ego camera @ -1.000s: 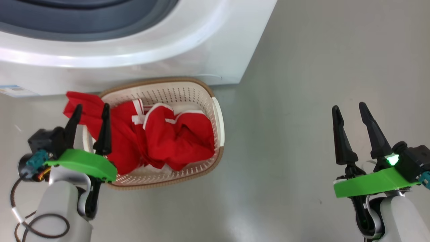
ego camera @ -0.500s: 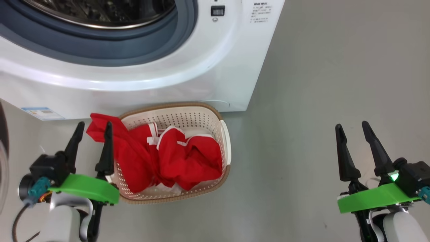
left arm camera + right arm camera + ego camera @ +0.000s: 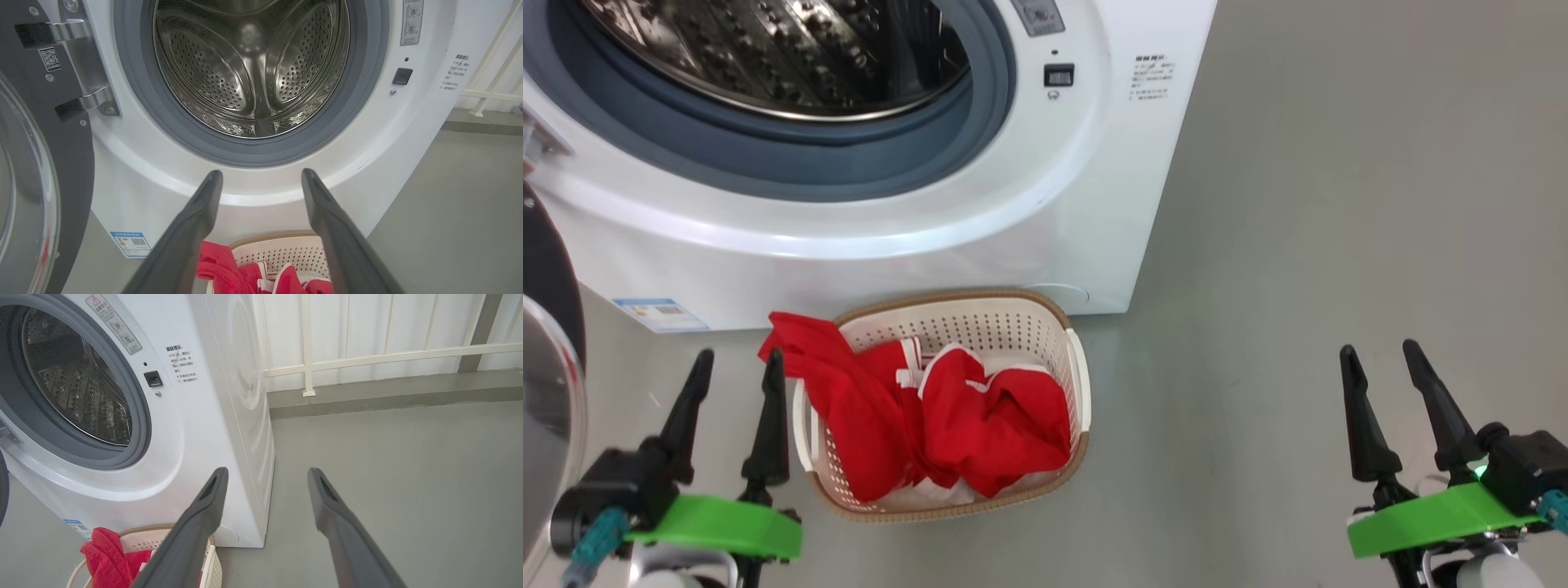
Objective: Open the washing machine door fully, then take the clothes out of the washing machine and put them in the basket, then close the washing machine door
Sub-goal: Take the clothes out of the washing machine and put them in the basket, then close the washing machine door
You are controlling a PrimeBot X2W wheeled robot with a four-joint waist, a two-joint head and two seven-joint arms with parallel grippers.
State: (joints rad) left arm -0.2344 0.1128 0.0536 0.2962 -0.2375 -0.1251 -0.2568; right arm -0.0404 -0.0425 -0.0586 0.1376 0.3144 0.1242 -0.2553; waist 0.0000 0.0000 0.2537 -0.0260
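Though near the basket (image 3: 980, 331), left pincer (image 3: 740, 355) wide and empty, right pincer (image 3: 1379, 347) likewise.

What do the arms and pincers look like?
The left pincer and right pincer: two long tapered black fingers each, on a bright green plate. Black wrist module with a teal connector; a green light glows on the right one.

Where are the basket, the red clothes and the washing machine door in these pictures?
basket (image 3: 980, 328): head view, on its bare perforated back wall.
clothes (image 3: 996, 425): head view, on the middle of the red heap.
washing machine door (image 3: 75, 175): left wrist view, on its black rim.
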